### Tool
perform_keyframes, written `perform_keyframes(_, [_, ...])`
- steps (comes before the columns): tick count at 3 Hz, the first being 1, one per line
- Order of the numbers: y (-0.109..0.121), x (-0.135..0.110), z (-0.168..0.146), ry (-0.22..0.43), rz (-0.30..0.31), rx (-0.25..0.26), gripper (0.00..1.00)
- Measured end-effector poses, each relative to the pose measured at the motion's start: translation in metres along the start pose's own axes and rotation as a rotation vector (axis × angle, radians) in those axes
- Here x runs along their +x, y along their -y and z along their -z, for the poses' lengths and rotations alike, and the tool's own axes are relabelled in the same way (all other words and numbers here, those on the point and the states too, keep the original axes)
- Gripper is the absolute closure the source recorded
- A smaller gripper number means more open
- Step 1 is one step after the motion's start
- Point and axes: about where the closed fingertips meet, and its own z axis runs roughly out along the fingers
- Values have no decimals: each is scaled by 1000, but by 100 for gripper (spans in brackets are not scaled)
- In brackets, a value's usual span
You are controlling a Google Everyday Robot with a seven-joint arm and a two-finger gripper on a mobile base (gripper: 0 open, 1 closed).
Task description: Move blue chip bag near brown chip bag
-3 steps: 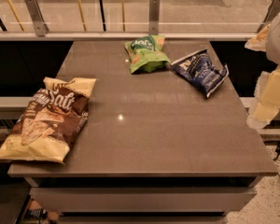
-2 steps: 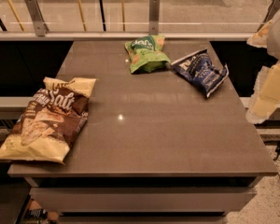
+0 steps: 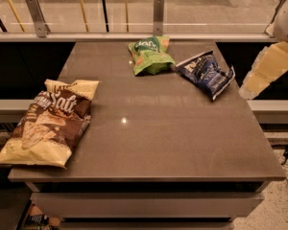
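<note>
Blue bag (image 3: 206,73) near gripper (image 3: 266,72), brown (image 3: 50,123) far-left

We see a grey-brown table (image 3: 173,138) with three bags lying on it. The brown chip bag (image 3: 48,121) lies at the left edge, its near corner reaching over the rim. The blue chip bag (image 3: 207,74) lies at the far right, just beside a green chip bag (image 3: 151,55) and well apart from the brown one. Our gripper (image 3: 260,74) hangs off the table's right side, near the blue chip bag but apart from it
</note>
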Motion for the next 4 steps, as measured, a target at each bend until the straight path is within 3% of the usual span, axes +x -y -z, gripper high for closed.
perform_keyframes(1, [23,1,-10,-13,-137,48,0])
perform_keyframes(3, [64,-3,-40,-201,-373,126,0])
perform_keyframes(4, [76,-10,-56,-239,-447,146,0])
